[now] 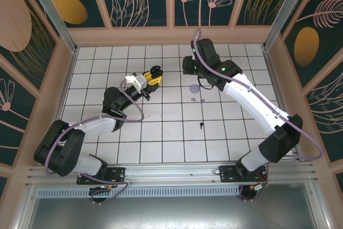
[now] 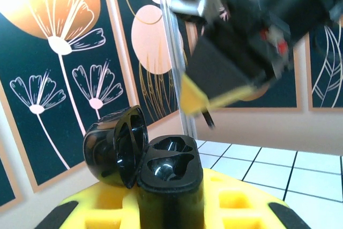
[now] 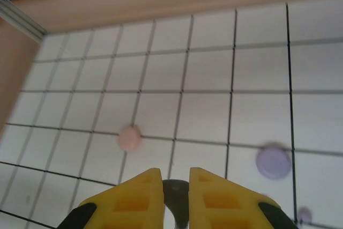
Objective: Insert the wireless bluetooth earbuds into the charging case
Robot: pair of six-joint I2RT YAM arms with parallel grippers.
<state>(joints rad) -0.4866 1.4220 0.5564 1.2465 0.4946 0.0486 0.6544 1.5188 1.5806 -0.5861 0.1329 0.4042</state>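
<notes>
**gridfan:** What's where on the white tiled tabletop [image 1: 161,132]?

**yamwatcher:** Left arm [image 1: 91,127] reaches toward the middle. The left jaws are clamped on the black charging case [image 2: 170,178], upright, lid flipped open, both wells showing. Right arm [image 1: 252,100] comes over from the far right. The right jaws are pinched nearly together on a black earbud [image 2: 208,117], stem hanging well to the right of the case, not touching.

**gridfan:** And the loose stuff?

**yamwatcher:** Lavender case [image 1: 194,87] lies flat near the right jaws, pink case [image 3: 129,138] well apart from it. A second black earbud [image 1: 201,125] lies alone nearer the bases. Tiny lavender earbuds [image 1: 193,99] sit just beside the lavender case.
</notes>
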